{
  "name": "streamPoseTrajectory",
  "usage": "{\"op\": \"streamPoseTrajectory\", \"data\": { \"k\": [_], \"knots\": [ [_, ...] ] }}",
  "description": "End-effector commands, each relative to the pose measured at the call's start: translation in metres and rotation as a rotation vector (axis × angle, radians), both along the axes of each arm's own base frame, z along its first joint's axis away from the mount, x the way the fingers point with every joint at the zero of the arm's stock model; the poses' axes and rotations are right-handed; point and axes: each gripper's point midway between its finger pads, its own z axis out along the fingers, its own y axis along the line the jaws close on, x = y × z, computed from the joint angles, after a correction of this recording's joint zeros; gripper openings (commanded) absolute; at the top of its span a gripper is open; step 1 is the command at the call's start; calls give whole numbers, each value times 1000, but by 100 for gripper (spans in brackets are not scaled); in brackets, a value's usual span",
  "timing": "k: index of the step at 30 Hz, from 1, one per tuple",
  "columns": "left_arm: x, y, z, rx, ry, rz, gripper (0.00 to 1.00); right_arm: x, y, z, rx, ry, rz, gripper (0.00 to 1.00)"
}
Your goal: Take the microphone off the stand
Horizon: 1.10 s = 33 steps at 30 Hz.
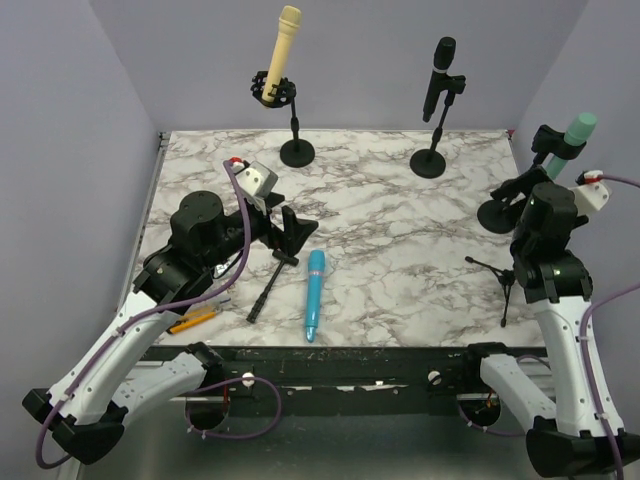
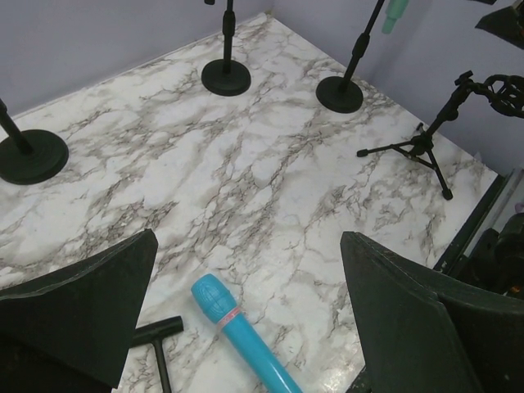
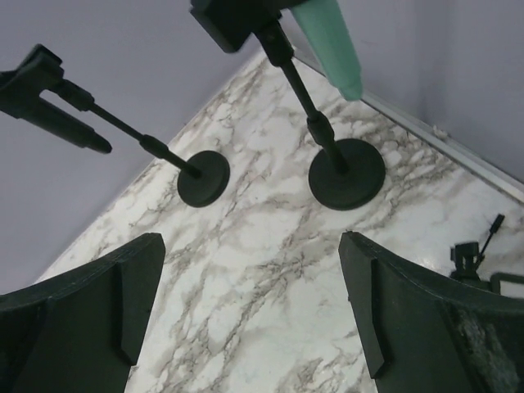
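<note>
Green mic (image 1: 578, 128) sat clipped in its stand (image 3: 346, 173) at the right edge of the surface (image 1: 400, 230), its long axis tilted with the head uppermost. It lay just ahead of and above my right tool (image 3: 254, 274), which stood wide open with nothing in it. I judged that arm much the nearer. My left tool (image 2: 246, 274), also wide open and empty, hung over a blue mic (image 2: 241, 340) lying flat, well apart from the stand.
</note>
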Motion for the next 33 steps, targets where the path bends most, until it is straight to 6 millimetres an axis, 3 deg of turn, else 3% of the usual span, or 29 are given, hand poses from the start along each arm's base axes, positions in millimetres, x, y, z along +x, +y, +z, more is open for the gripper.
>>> {"op": "streamPoseTrajectory", "data": {
  "k": [1, 3, 11, 15, 17, 23, 29, 33],
  "knots": [
    [2, 4, -1, 16, -16, 24, 99, 33, 3, 41, -96, -60, 65, 95],
    [3, 5, -1, 22, -17, 29, 99, 44, 0, 48, -138, -38, 64, 96],
    [0, 5, 2, 15, -24, 22, 99, 56, -52, 96, -373, 85, -204, 100],
    [-2, 2, 3, 9, -17, 5, 99, 73, -66, 107, -442, 144, -238, 100],
    [-2, 1, 2, 5, -12, -3, 99, 83, -70, 109, -457, 164, -247, 100],
    [-5, -3, 2, 4, 1, -30, 99, 107, -108, 104, -449, 236, -303, 100],
    [-4, -3, 0, 5, -2, -22, 99, 134, -118, 96, -431, 240, -261, 100],
    [-5, -4, 0, 6, -8, -24, 99, 145, -132, 81, -405, 261, -268, 100]
  ]
}}
